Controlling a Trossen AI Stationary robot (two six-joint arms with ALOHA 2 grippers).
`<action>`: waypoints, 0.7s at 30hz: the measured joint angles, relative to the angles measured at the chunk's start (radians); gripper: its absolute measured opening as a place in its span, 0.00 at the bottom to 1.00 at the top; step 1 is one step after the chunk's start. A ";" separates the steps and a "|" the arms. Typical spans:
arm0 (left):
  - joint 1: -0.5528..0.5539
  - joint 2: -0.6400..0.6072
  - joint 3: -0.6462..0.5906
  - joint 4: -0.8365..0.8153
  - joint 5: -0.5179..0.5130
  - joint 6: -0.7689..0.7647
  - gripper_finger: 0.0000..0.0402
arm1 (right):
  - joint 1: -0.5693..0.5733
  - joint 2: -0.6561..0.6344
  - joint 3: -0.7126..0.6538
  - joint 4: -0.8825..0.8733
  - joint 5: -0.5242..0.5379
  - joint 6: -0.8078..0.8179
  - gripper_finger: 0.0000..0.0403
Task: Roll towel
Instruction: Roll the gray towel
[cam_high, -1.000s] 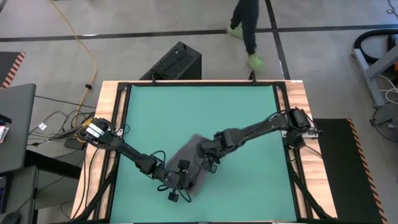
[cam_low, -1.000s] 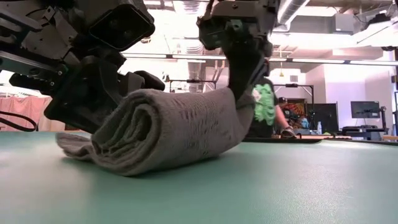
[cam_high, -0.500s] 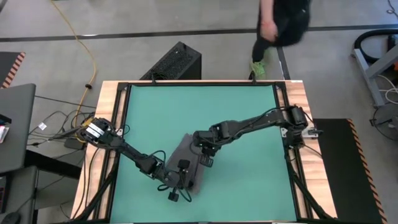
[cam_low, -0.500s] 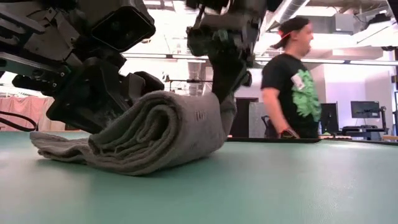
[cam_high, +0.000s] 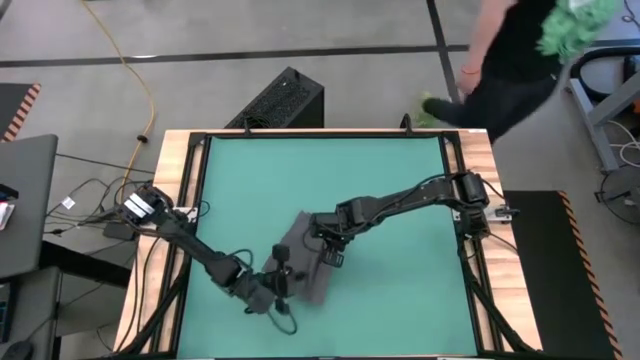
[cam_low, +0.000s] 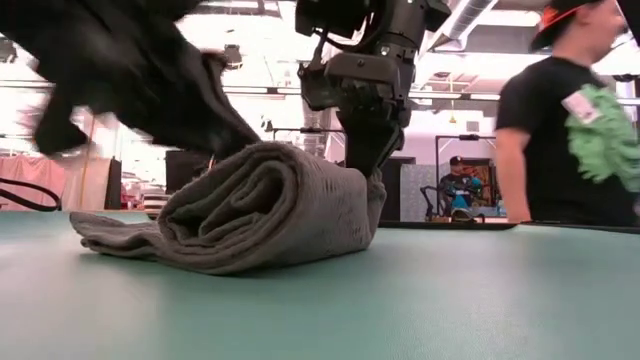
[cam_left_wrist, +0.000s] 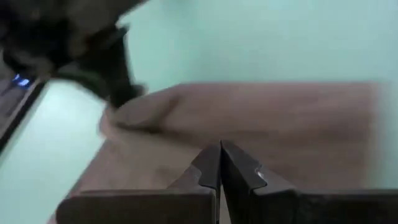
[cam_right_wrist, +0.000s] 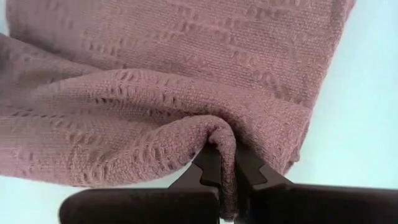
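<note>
Two dark arms over one green mat (cam_high: 380, 170), framed in pale wood. Beyond the mat: grey floor with a yellow cable (cam_high: 135, 70), a black perforated box (cam_high: 283, 100) against the far frame, a person in a black shirt (cam_low: 565, 130) walking past the far right corner, another seated deep in the room.

Towel (cam_high: 303, 262) half rolled, lying toward the near edge of the mat, near its middle; loose flat tail trailing out in the low view. Right gripper (cam_right_wrist: 222, 163) clenched on a pinched fold at the roll's end. Left gripper (cam_left_wrist: 221, 155) with fingers pressed together, empty, hovering just beside the roll's other end.

Far third of the mat bare; wide margins on both sides of the towel.
</note>
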 joint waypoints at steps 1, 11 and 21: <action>0.024 0.010 -0.005 -0.004 0.001 0.002 0.00 | 0.000 0.000 0.000 0.000 -0.001 0.000 0.05; 0.162 0.064 -0.057 0.184 0.122 0.182 0.00 | 0.001 0.001 0.000 -0.018 -0.007 -0.024 0.05; 0.255 0.064 -0.153 0.358 0.296 0.133 0.00 | -0.003 0.001 0.003 -0.031 -0.030 -0.037 0.05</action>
